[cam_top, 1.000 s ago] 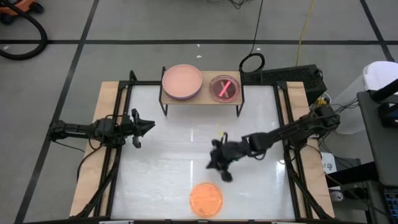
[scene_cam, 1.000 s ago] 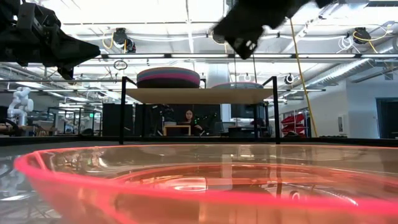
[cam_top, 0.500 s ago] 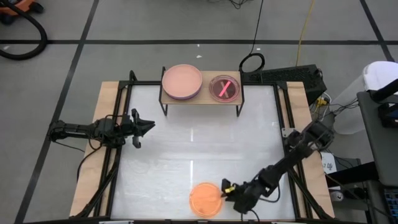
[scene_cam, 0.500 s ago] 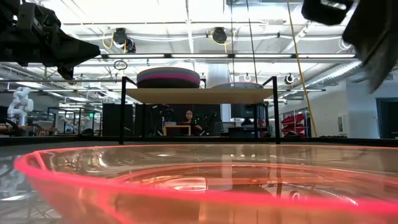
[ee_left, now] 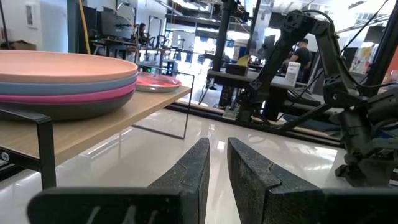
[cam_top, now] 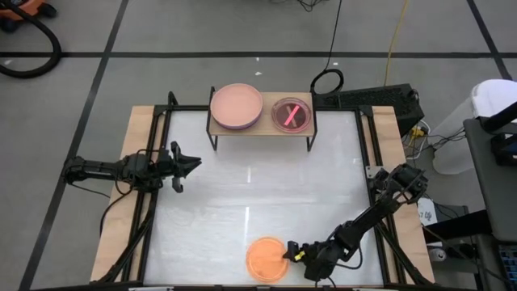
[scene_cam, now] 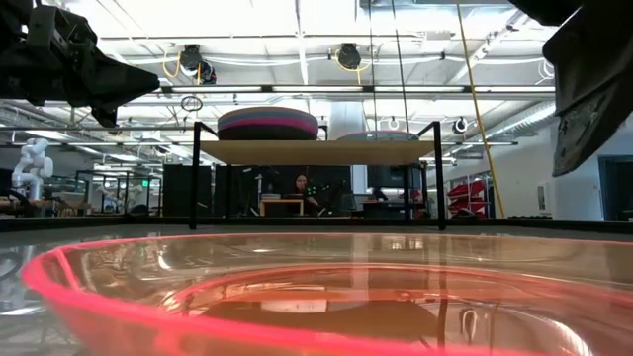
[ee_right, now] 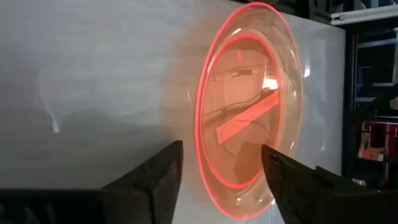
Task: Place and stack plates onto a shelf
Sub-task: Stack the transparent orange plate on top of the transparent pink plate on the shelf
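— Since half a second ago, what is different?

— Only a little: my right gripper [cam_top: 289, 253] has come closer to the orange plate [cam_top: 267, 259] at the near edge of the table [cam_top: 242, 194]. One second ago this arm was near the middle of the table.

— How are its fingers?

— Apart. From my right wrist, the rim of the orange plate [ee_right: 245, 109] lies just ahead, in line with the gap between the two fingers [ee_right: 158, 174]. Whether a finger touches the rim, I cannot tell.

— And your left gripper [cam_top: 192, 162]?

— It waits at the left side, where it was, fingers nearly together with a thin gap.

— Where are the other plates?

— On the shelf [cam_top: 260, 125]: a stack of large plates [cam_top: 237, 106] with the dusty pink one on top, and beside it a small translucent pink plate [cam_top: 292, 114].
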{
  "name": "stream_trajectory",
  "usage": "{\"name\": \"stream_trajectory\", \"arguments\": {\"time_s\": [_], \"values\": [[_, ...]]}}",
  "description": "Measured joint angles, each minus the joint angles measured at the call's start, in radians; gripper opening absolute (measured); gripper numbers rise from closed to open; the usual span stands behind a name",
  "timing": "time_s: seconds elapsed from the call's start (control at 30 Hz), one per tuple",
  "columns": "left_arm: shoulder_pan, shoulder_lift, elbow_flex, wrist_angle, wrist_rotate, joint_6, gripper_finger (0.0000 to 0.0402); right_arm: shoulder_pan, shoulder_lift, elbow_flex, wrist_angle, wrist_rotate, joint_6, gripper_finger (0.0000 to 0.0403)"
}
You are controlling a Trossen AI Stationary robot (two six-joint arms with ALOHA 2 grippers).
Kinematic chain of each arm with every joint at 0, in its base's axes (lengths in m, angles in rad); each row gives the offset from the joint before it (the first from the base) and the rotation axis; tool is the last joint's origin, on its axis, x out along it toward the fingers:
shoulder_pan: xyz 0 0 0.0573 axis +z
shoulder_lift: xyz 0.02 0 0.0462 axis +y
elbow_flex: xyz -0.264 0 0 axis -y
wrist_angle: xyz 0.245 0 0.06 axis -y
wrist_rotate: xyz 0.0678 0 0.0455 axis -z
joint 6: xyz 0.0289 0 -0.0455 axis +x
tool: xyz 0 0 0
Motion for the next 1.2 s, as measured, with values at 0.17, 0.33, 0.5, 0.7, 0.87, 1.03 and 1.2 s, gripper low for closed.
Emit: {"name": "stream_trajectory", "arguments": {"time_s": [0.17,0.33,0.5,0.7,0.87,1.03,1.2], "values": [[0.000,0.000,0.000,0.002,0.000,0.000,0.0062,-0.012,0.002,-0.001,-0.004,-0.006,-0.008,0.0156],[0.000,0.000,0.000,0.002,0.000,0.000,0.0062,-0.025,0.003,-0.002,-0.019,-0.042,-0.009,0.0096],[0.000,0.000,0.000,0.003,0.000,0.000,0.0062,-0.030,0.003,-0.003,0.007,-0.059,-0.006,0.0016],[0.000,0.000,0.000,0.003,0.000,0.000,0.0062,-0.030,-0.015,-0.005,0.076,-0.042,-0.017,0.0001],[0.000,0.000,0.000,0.002,0.000,0.000,0.0062,-0.031,-0.086,-0.011,0.069,0.119,-0.100,0.0000],[0.000,0.000,0.000,0.003,0.000,0.000,0.0062,-0.077,-0.223,-0.007,0.026,0.294,-0.166,0.0000],[0.000,0.000,0.000,0.003,0.000,0.000,0.0062,-0.200,-0.386,-0.007,-0.012,0.513,-0.220,0.0000]]}}
